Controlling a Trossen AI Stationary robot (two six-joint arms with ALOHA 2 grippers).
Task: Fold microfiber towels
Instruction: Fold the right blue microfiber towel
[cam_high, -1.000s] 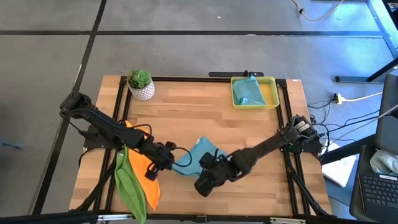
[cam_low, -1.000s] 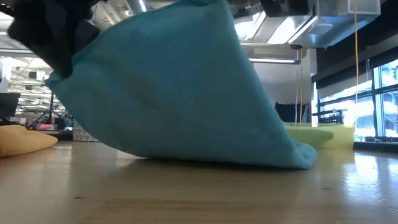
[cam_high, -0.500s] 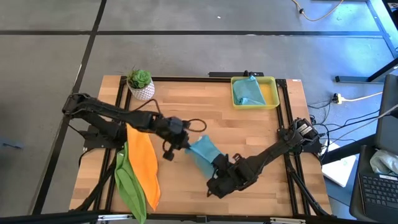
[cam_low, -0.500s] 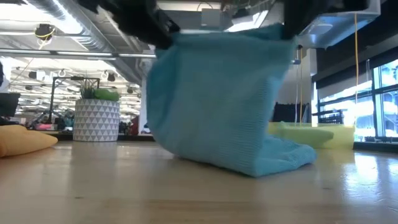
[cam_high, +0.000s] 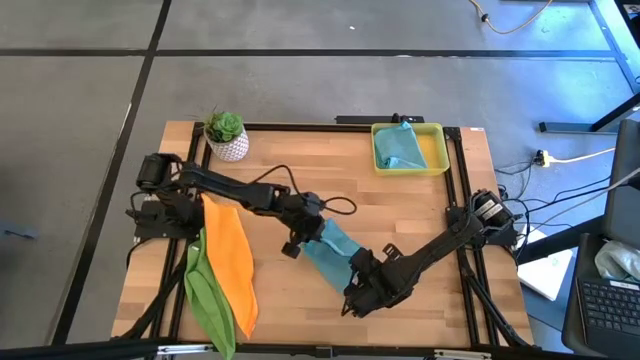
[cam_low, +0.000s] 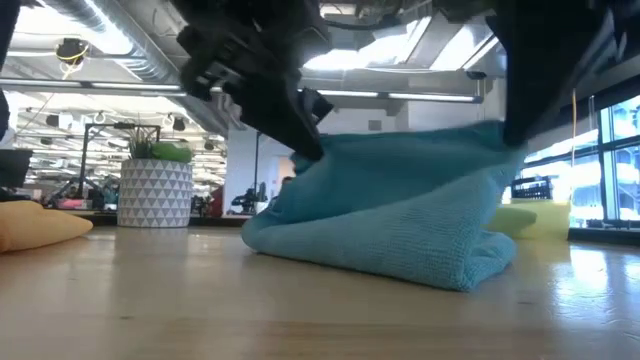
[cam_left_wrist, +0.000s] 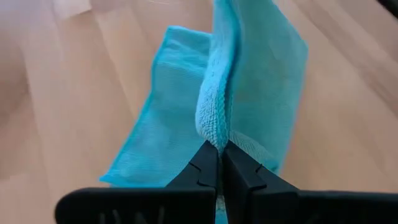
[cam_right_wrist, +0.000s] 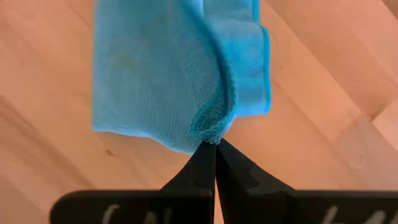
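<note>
A teal towel (cam_high: 335, 250) lies in the middle of the wooden table (cam_high: 420, 215), between my two grippers. Its upper edge is held up and its lower part (cam_low: 400, 255) rests folded on the boards. My left gripper (cam_high: 303, 232) is shut on its far-left end. My right gripper (cam_high: 362, 280) is shut on its near-right end. An orange towel (cam_high: 230, 265) and a lime green towel (cam_high: 205, 295) lie flat at the near left. Another teal towel (cam_high: 400, 145) sits bunched in the yellow tray (cam_high: 435, 150). My left gripper pinches a thick hemmed edge (cam_left_wrist: 214, 127) of the teal towel between its two fingers, slanting down from the table's left. The cloth runs away from the fingers and its lower part lies on the table. My right gripper pinches a hemmed corner (cam_right_wrist: 214, 132) of the same towel between its two fingers, coming steeply from above. The cloth there is gathered into a fold; the towel's lower layers rest on the table.
A potted plant (cam_high: 226, 135) in a white pot stands at the far left corner. The yellow tray stands at the far right. Bare boards (cam_high: 440, 220) lie to the right of the towel. Cables and equipment (cam_high: 610, 270) sit beyond the table's right edge.
My left gripper has carried its end of the teal towel toward the table's right and far edge. My right gripper has moved right, sunk and tipped more steeply down. The towel, hanging tall before, has come down and folded over into a narrower, lower strip.
</note>
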